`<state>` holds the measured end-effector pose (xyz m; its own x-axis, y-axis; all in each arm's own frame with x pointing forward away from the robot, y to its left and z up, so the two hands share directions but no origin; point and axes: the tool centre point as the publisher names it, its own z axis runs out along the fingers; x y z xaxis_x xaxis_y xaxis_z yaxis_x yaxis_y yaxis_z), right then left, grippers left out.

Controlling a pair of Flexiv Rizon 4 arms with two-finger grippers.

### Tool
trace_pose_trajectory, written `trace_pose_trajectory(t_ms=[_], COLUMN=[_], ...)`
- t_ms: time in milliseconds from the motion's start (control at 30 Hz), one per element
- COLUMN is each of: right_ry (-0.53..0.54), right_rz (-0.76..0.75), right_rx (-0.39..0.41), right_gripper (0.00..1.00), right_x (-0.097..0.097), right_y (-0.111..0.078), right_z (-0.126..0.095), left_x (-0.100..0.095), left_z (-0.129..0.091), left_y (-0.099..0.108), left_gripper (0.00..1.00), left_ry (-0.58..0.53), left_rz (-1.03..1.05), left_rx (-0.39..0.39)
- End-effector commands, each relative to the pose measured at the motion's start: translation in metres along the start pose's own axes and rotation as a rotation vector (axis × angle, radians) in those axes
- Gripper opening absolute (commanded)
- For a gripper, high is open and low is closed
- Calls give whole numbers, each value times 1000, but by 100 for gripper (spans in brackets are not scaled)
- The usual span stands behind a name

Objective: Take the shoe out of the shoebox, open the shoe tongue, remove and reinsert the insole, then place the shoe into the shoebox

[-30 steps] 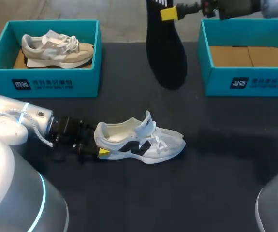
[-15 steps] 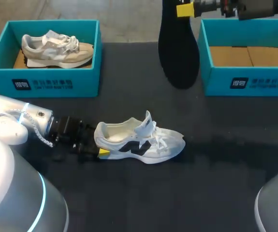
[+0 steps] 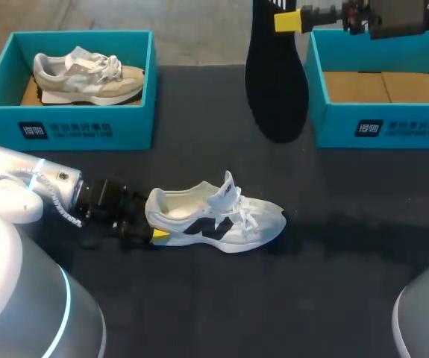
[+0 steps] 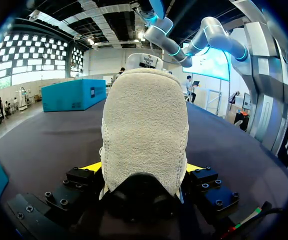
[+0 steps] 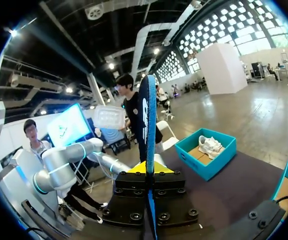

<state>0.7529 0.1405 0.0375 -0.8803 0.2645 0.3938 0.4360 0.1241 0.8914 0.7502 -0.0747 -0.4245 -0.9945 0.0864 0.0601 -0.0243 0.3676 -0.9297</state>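
Dark surface point(image 3: 333, 283): left fingers point(image 3: 160, 236) clamp the heel of a white mesh sneaker point(image 3: 221, 220); beyond it, right fingers point(image 3: 287, 21) pinch a black insole point(image 3: 275, 89), probably floppy.

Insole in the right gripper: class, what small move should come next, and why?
Probably carry the insole down toward the white shoe's opening. The right gripper holds it hanging well away from the shoe, while the left gripper clamps the heel, so the shoe sits steady with its opening facing up.
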Motion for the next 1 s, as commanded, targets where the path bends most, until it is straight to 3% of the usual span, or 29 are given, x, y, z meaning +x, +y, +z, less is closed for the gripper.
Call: trace_pose_trajectory(t_ms=[33,333,600,833,1000], right_ry=[-1,78,82,87,95], right_rz=[1,79,169,175,185], right_rx=[0,62,45,57,62], right_gripper=[0,0,0,0,0], right_x=[0,22,48,75,89], right_y=[0,-1,8,15,10], right_z=[2,-19,-41,-46,-42], left_x=[0,0,0,0,0], left_z=[2,2,2,2,2], left_y=[2,2,2,2,2], left_gripper=[0,0,0,0,0], left_ry=[-1,-1,-1,-1,-1], left_rz=[0,0,0,0,0], left_rx=[0,0,0,0,0])
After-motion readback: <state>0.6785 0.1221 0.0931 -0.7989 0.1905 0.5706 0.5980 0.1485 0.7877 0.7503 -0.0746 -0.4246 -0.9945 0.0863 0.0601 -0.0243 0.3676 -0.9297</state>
